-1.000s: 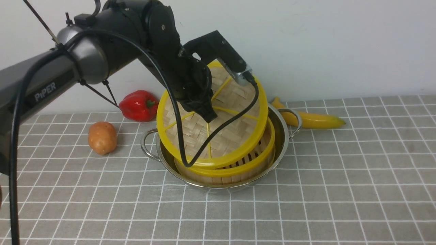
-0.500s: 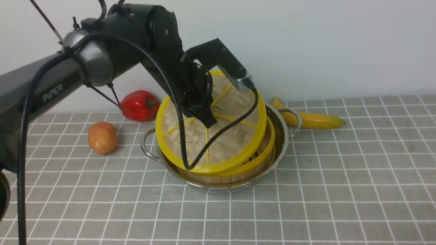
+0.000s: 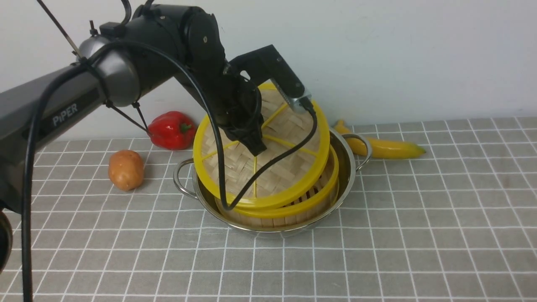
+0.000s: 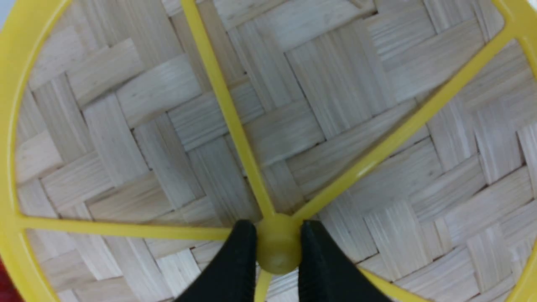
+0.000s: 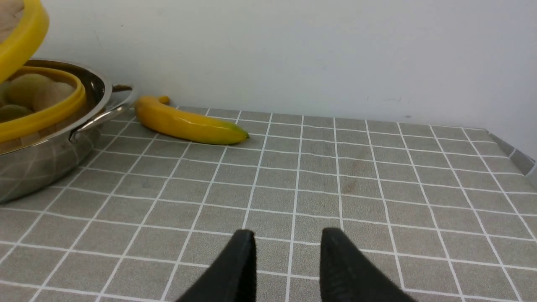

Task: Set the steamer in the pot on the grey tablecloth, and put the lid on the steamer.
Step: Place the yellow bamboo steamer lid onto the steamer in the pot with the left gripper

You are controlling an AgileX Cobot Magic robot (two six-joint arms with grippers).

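Observation:
The lid [image 3: 281, 167], a woven bamboo disc with a yellow rim and spokes, hangs tilted over the steamer [image 3: 293, 208]. Its near edge is low on the steamer's yellow rim and its far edge is raised. The steamer sits inside the steel pot [image 3: 349, 167] on the grey tablecloth [image 3: 419, 230]. My left gripper [image 3: 256, 149] is shut on the lid's centre knob [image 4: 278, 249]; the lid [image 4: 335, 105] fills the left wrist view. My right gripper [image 5: 287, 239] is open and empty low over the cloth. It is right of the pot [image 5: 37, 163], where round greenish-brown things show inside the steamer.
A banana [image 3: 386, 147] lies behind the pot's right handle. A red pepper [image 3: 170, 130] and a potato [image 3: 126, 170] lie to the pot's left. A white wall stands along the back. The cloth's far right edge [image 5: 516, 155] shows in the right wrist view.
My left gripper has come down a little with the lid, which stays tilted over the steamer. The pot and steamer have not moved.

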